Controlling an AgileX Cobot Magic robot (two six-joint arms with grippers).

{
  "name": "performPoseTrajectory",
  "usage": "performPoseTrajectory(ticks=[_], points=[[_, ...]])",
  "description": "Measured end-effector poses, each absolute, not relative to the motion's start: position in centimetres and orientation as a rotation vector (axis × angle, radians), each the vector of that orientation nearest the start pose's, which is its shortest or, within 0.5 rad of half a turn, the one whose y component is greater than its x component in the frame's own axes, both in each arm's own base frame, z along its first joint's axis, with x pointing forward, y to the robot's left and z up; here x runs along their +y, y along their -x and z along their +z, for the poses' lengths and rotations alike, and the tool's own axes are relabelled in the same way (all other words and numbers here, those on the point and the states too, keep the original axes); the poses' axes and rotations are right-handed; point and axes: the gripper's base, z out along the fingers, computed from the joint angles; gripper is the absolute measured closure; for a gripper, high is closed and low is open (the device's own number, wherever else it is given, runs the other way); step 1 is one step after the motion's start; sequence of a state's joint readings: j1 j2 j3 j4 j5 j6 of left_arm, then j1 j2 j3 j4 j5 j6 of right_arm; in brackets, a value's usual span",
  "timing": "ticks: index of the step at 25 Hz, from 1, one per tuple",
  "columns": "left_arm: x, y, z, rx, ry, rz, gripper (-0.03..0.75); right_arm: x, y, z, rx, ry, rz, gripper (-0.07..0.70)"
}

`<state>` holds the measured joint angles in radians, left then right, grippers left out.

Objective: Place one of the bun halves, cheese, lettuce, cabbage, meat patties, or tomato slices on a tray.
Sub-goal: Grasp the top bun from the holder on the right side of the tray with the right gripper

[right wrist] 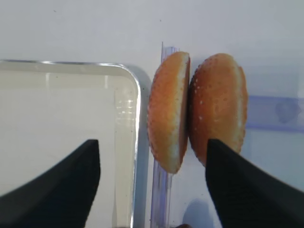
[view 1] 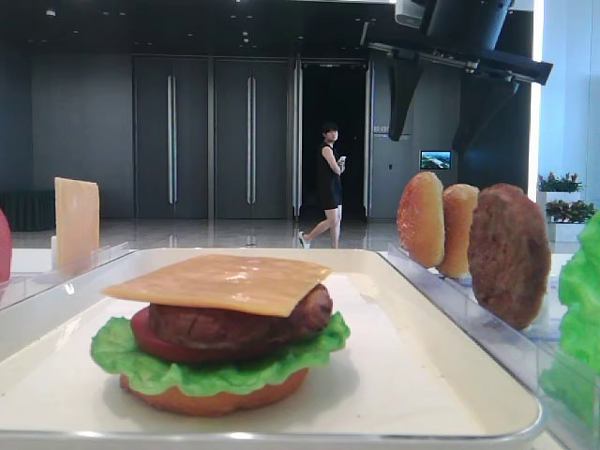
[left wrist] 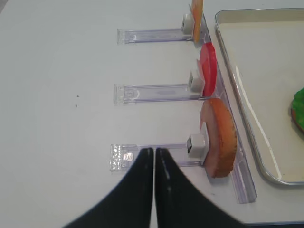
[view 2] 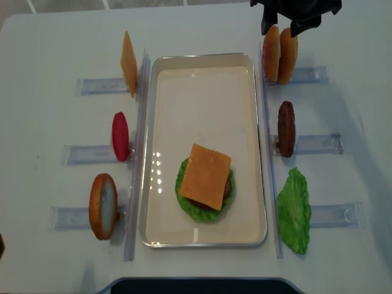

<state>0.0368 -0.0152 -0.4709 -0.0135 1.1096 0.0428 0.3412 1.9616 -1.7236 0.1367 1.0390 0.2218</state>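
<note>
The cream tray (view 2: 150, 153) holds a stack: bottom bun, lettuce, tomato and patty, with a cheese slice (view 2: 205, 176) on top. Two bun halves (view 2: 278, 55) stand on edge side by side in the clear rack right of the tray's far corner. My right gripper (view 2: 285, 27) hangs open directly above them. In the right wrist view its fingers straddle only the left one of the two, touching neither. My left gripper (left wrist: 154, 151) is shut and empty over the table, left of another bun (left wrist: 218, 137).
The right racks carry a meat patty (view 2: 286, 128) and a lettuce leaf (view 2: 294, 211). The left racks carry a cheese slice (view 2: 128, 63), a tomato slice (view 2: 120, 136) and a bun (view 2: 103, 205). The far half of the tray is bare.
</note>
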Motion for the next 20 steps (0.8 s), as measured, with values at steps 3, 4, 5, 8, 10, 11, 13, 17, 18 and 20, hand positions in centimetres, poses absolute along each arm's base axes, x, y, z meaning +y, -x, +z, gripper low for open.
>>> performPoseTrajectory(ticks=[3, 4, 5, 8, 10, 11, 13, 17, 18, 20], points=[[-0.1, 0.6, 26.5, 2.108, -0.007, 0.031, 0.716, 15.5, -40.2, 26.2, 2.809, 0.094, 0.338, 0.15], [-0.1, 0.6, 26.5, 2.108, -0.007, 0.031, 0.716, 15.6, -40.3, 25.9, 2.815, 0.091, 0.341, 0.15], [-0.1, 0.6, 26.5, 2.108, -0.007, 0.031, 0.716, 15.6, -40.4, 25.6, 2.822, 0.09, 0.34, 0.15], [-0.1, 0.6, 26.5, 2.108, -0.007, 0.031, 0.716, 16.0, -40.6, 24.7, 2.84, 0.099, 0.335, 0.15], [-0.1, 0.6, 26.5, 2.108, -0.007, 0.031, 0.716, 16.2, -40.7, 24.3, 2.843, 0.102, 0.339, 0.15], [-0.1, 0.6, 26.5, 2.108, -0.007, 0.031, 0.716, 16.4, -40.7, 24.1, 2.843, 0.106, 0.342, 0.15], [-0.1, 0.6, 26.5, 2.108, -0.007, 0.031, 0.716, 16.7, -40.9, 23.6, 2.847, 0.114, 0.342, 0.15], [-0.1, 0.6, 26.5, 2.108, -0.007, 0.031, 0.716, 16.8, -41.1, 22.7, 2.866, 0.127, 0.339, 0.176], [-0.1, 0.6, 26.5, 2.108, -0.007, 0.031, 0.716, 16.8, -41.1, 22.5, 2.869, 0.13, 0.333, 0.194], [-0.1, 0.6, 26.5, 2.108, -0.007, 0.031, 0.716, 16.7, -41.2, 22.4, 2.866, 0.143, 0.309, 0.245]])
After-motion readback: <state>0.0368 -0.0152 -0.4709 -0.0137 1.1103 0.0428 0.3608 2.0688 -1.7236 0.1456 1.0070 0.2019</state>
